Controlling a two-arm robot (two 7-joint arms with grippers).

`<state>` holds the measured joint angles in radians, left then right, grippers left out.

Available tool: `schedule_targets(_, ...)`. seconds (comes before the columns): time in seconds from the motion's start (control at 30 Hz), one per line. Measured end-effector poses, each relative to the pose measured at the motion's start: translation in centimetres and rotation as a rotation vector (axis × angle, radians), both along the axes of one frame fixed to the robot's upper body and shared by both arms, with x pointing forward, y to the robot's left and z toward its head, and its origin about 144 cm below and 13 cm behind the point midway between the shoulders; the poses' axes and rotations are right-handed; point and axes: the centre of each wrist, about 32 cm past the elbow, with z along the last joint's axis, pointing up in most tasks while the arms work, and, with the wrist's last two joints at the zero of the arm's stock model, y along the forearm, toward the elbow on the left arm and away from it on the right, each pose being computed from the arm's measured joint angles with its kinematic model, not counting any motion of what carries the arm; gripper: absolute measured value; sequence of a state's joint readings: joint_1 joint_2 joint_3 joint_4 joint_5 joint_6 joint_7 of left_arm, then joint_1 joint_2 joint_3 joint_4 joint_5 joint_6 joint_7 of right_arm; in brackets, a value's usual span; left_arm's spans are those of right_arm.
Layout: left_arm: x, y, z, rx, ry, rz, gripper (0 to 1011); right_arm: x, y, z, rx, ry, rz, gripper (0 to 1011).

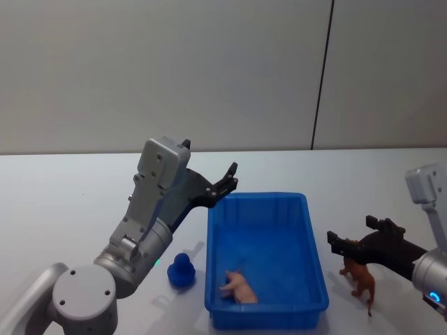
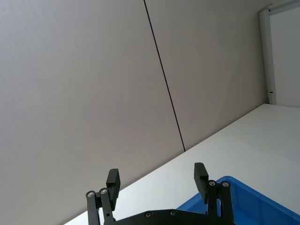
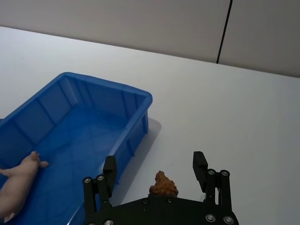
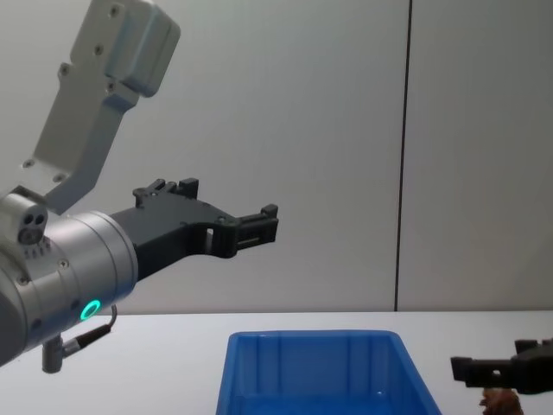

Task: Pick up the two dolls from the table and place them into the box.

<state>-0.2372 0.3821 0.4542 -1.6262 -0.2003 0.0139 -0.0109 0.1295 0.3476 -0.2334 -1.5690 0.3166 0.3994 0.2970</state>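
Dolls, status at this frame: one is in the bin, one is on the desk.

Pale pink pig-like plastic doll (image 1: 239, 286) (image 3: 16, 180) lies on its side on the floor of the bright blue rectangular plastic box (image 1: 258, 197) (image 3: 108, 86) (image 4: 311, 337), toward the box's near left corner. I see nothing touching it.

Reddish-brown four-legged toy doll (image 1: 361, 276) (image 3: 163, 185) (image 4: 499, 399) stands upright on the plain white desk (image 1: 70, 195), just beside the box's right wall and close to the desk's near edge.

Right gripper (image 1: 351, 232) (image 3: 155, 162) (image 4: 467, 370) is low over the desk, right of the box, pointing toward the box. Its jaws are spread wide. In the right wrist view the brown doll's top sits between the two fingers, close to the palm, with a gap to each finger. I cannot tell from any view whether the gripper body touches the doll.

Left gripper (image 1: 232, 176) (image 2: 157, 173) (image 4: 268, 220) is held up in the air over the box's far left corner, well above the rim. Its jaws are apart with nothing between them. The left wrist view looks past the fingers at the grey wall and a corner of the box.

Also noted: a small dark-blue rounded toy figure (image 1: 181, 271) stands on the desk just beside the box's left wall, toward the desk's near edge.
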Motion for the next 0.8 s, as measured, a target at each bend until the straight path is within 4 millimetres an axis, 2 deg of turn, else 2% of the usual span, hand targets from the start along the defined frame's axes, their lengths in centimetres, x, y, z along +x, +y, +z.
schedule_targets(0.53, 0.0, 0.0, 0.0, 0.0, 0.0, 0.0, 1001, 0.65, -0.65, -0.7, -0.019, 0.109, 0.011, 994)
schedule_targets(0.63, 0.0, 0.0, 0.0, 0.0, 0.0, 0.0, 1001, 0.75, -0.7, -0.8, -0.021, 0.12, 0.012, 945)
schedule_targets(0.8, 0.0, 0.0, 0.0, 0.0, 0.0, 0.0, 1001, 0.93, -0.81, -0.91, -0.025, 0.136, 0.01, 808)
